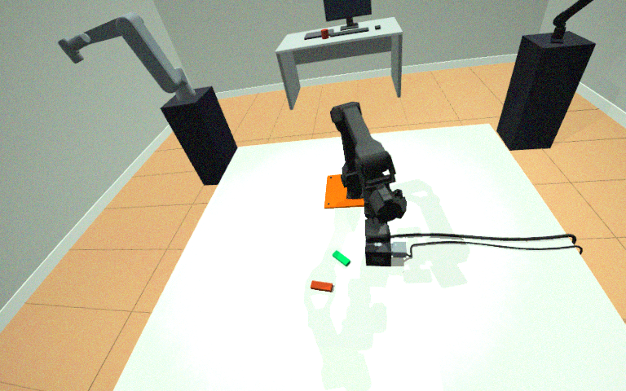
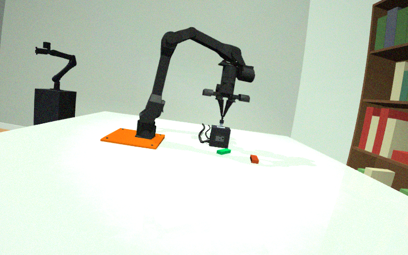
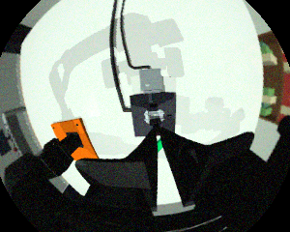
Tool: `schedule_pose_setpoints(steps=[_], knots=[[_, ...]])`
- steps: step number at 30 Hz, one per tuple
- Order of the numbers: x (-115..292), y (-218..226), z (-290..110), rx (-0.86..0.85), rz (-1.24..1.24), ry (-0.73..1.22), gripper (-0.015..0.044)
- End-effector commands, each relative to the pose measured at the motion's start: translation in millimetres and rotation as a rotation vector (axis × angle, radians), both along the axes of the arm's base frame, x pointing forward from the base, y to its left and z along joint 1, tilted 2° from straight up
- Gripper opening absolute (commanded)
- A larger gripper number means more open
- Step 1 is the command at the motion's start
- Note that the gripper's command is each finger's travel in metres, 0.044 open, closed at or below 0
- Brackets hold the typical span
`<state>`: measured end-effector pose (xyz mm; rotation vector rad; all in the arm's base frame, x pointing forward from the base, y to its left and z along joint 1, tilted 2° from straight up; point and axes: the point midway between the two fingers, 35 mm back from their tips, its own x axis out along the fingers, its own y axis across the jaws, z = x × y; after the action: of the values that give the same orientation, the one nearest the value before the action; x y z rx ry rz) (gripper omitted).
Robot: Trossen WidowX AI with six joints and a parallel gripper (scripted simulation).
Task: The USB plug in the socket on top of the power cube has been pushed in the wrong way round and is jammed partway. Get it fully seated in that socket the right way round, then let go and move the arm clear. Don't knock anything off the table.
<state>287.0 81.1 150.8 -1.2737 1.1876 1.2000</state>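
The black power cube (image 1: pixel 377 257) (image 2: pixel 214 141) (image 3: pixel 138 127) stands on the white table, with a bright socket area on its top. My gripper (image 2: pixel 222 117) (image 3: pixel 157 131) is shut on the small dark USB plug (image 2: pixel 221 121) just above the cube. The plug is upright, and a short light strip shows between its dark body and the cube's top in the exterior view. I cannot tell whether its tip is still inside the socket, or which way round it faces. The arm hides the plug in the top view; the fingertips partly cover it in the wrist view.
A grey block (image 1: pixel 398 249) (image 3: pixel 152 80) sits against the cube's side. Two black cables (image 1: pixel 491 237) (image 3: pixel 114 58) run to the table edge. A green stick (image 1: pixel 341 258) (image 2: pixel 223 151) and a red stick (image 1: pixel 321 286) (image 2: pixel 254 159) lie near the cube. The arm's orange base plate (image 1: pixel 333 198) (image 2: pixel 120 138) is behind.
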Motion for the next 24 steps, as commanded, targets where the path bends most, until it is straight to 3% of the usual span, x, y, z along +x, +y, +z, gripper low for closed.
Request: schedule_pose_setpoints(steps=[1, 24], knots=[[0, 0, 4, 0.001, -0.002, -0.003, 0.0000], [0, 1, 16, 0.001, -0.006, -0.003, 0.0000]])
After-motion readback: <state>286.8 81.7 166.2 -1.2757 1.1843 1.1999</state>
